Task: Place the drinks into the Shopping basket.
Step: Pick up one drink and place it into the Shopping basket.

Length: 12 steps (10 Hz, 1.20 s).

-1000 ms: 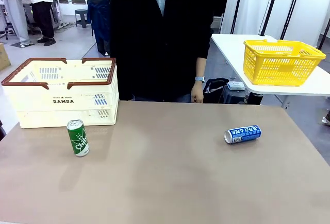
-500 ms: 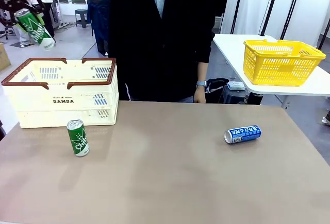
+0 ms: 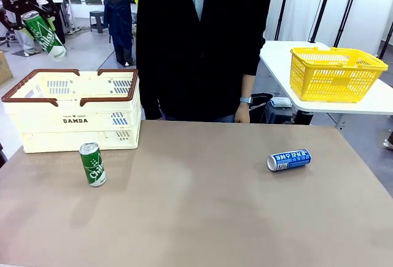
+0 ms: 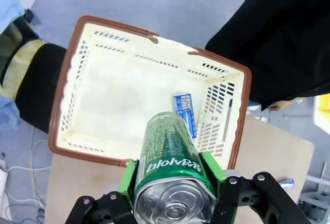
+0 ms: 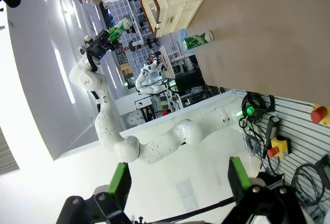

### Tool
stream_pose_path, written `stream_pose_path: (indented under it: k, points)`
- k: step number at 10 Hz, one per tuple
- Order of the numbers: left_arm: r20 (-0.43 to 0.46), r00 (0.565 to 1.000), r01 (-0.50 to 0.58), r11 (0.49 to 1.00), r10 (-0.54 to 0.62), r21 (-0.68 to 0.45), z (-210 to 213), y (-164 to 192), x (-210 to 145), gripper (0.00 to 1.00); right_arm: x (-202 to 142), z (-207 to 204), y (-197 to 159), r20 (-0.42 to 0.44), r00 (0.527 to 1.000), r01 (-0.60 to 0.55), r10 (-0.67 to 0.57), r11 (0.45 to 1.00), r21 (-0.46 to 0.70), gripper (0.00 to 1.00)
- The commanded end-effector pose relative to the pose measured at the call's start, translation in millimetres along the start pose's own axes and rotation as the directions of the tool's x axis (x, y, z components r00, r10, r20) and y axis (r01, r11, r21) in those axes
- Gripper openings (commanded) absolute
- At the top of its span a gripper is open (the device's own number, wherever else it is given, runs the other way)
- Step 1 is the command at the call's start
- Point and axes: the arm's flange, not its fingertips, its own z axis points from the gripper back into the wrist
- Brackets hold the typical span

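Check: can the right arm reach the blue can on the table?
Probably yes: the blue can lies on the table, right side, nothing around it, and the right gripper is open, empty.

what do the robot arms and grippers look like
The left arm is white, built of rounded, glossy links. The left gripper and right gripper are black with bolted knuckles, and each has two fingers carrying bright green pads.

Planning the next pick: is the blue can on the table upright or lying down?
Lying on its side: the blue can rests lengthwise on the table, silver top leftward.
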Motion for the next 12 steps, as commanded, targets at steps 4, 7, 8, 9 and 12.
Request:
stream_pose_path:
  k: [4, 7, 8, 9, 12]
  points:
    - [0.007, 1.000, 0.026, 1.000, -0.026, 0.001, -69.5, -8.1, 6.9, 0.00, -1.1, 3.8, -0.4, -0.007, 1.000, -0.022, 0.022, 1.000, -0.009, 1.00]
    - [-0.018, 0.998, 0.055, 0.997, -0.054, 0.054, -134.7, -6.9, -17.6, 0.00, -1.1, 3.8, -0.4, -0.007, 1.000, -0.022, 0.022, 1.000, -0.009, 1.00]
    - [-0.012, 0.998, 0.066, 0.995, -0.065, 0.071, -158.7, -10.0, -20.0, 0.00, -1.1, 3.8, -0.4, -0.007, 1.000, -0.022, 0.022, 1.000, -0.009, 1.00]
    - [-0.057, 0.995, 0.092, 0.992, -0.087, 0.086, -177.4, -11.3, -22.2, 0.00, -1.1, 3.8, -0.4, -0.007, 1.000, -0.022, 0.022, 1.000, -0.009, 1.00]
    - [-0.096, 0.978, 0.197, 0.968, -0.184, 0.153, -230.5, -16.1, -26.3, 0.00, -1.1, 3.8, -0.4, -0.007, 1.000, -0.022, 0.022, 1.000, -0.009, 1.00]
